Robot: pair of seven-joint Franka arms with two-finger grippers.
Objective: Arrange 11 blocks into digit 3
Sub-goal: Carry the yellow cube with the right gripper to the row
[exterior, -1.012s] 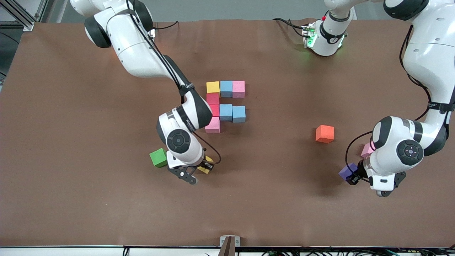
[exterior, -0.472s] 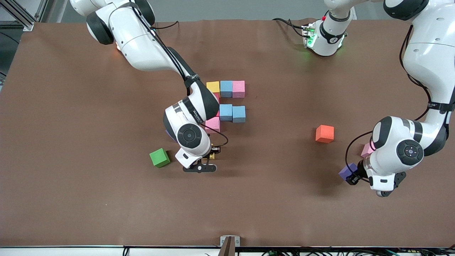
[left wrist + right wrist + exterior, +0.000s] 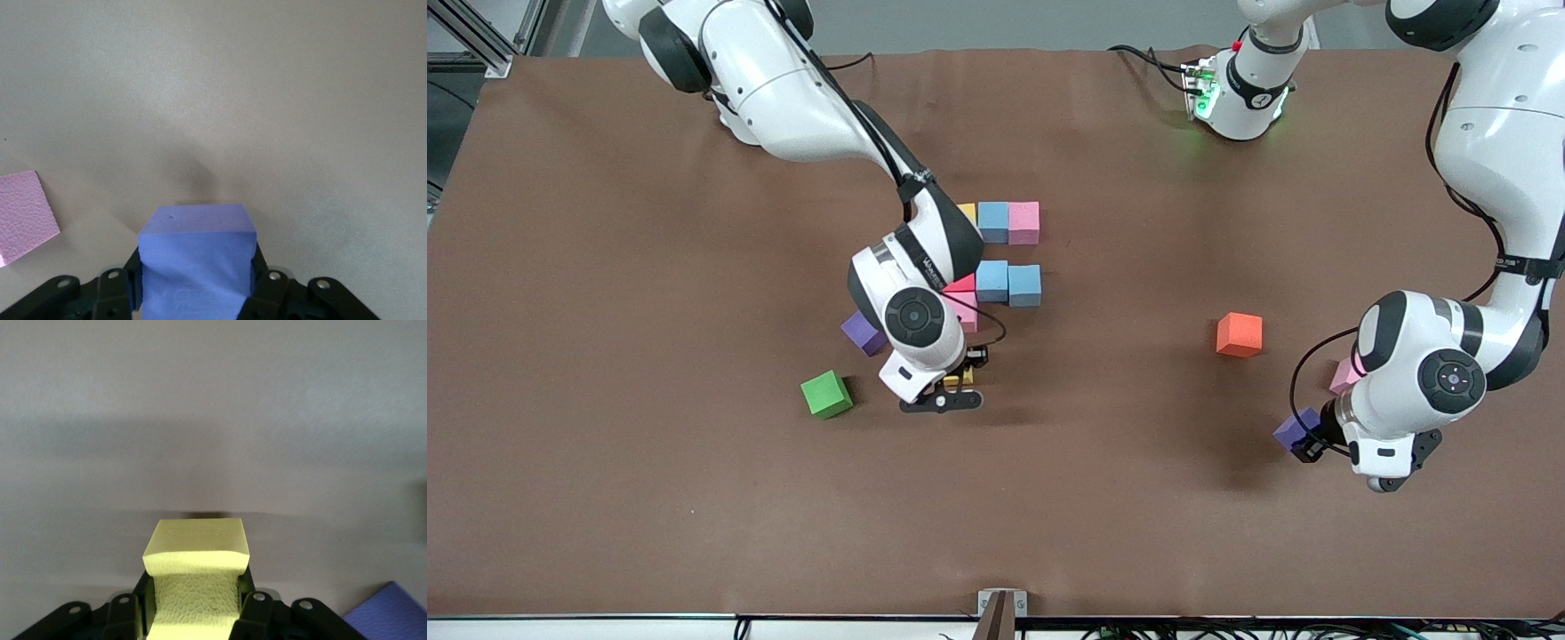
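Note:
The part-built digit 3 shows a yellow block (image 3: 966, 212), light blue block (image 3: 993, 221) and pink block (image 3: 1024, 222) in one bar. Below it are a red block (image 3: 963, 284), two light blue blocks (image 3: 1008, 283) and a pink block (image 3: 964, 311); my right arm hides part of the column. My right gripper (image 3: 959, 382) (image 3: 195, 603) is shut on a yellow block (image 3: 959, 377) (image 3: 197, 580), low over the table by that pink block. My left gripper (image 3: 1304, 442) (image 3: 197, 280) is shut on a purple block (image 3: 1293, 429) (image 3: 197, 257). Another purple block (image 3: 863, 332) (image 3: 390, 613) lies beside the right wrist.
A green cube (image 3: 826, 394) sits toward the right arm's end, nearer the front camera than the loose purple block. An orange cube (image 3: 1239, 334) lies between the figure and the left arm. A loose pink block (image 3: 1343, 375) (image 3: 23, 213) rests beside the left gripper.
My right gripper has carried the yellow block from beside the green cube toward the figure's pink block, uncovering the loose purple block. The left arm has not moved.

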